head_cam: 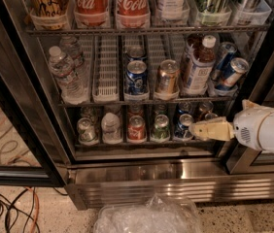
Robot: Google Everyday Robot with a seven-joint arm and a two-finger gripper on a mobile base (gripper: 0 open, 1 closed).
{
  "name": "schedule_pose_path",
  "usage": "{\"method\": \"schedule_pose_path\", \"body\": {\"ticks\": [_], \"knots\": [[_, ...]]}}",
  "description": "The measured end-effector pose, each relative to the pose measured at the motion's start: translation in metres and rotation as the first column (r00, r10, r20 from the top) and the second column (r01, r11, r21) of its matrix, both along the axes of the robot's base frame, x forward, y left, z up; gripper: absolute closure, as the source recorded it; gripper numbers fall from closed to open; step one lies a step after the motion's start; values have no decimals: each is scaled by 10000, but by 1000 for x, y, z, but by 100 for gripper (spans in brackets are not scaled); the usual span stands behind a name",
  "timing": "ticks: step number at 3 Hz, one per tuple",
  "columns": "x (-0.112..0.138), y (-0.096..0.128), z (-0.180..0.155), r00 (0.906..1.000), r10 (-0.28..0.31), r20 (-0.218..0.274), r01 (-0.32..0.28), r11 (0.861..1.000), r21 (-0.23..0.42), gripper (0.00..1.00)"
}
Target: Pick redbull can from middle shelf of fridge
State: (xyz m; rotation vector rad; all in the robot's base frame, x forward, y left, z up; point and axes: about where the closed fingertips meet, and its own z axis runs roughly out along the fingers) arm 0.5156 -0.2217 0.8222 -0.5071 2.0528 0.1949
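Note:
The fridge stands open in front of me with black door frames and a ribbed steel base. On the middle shelf, a wire rack with white slotted lane trays, two slim blue-and-silver redbull cans sit at the far right. One redbull can leans at the front and the other stands behind it. My gripper, cream-coloured on a white arm, points left in front of the lower shelf's right end. It is below and a little left of the redbull cans and holds nothing that I can see.
On the middle shelf are water bottles, a wider blue soda can, a gold can and a juice bottle. Small cans fill the lower shelf. A crumpled plastic bag and cables lie on the floor.

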Motion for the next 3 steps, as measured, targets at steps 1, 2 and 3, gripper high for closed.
{"method": "schedule_pose_path", "body": {"ticks": [1,2,3], "knots": [[0,0,0,10000,0,1,0,10000,0,0],[7,4,-3,9993,-92,371,84,9997,234,0],[20,0,-5,9907,-535,1255,480,9978,466,0]]}}
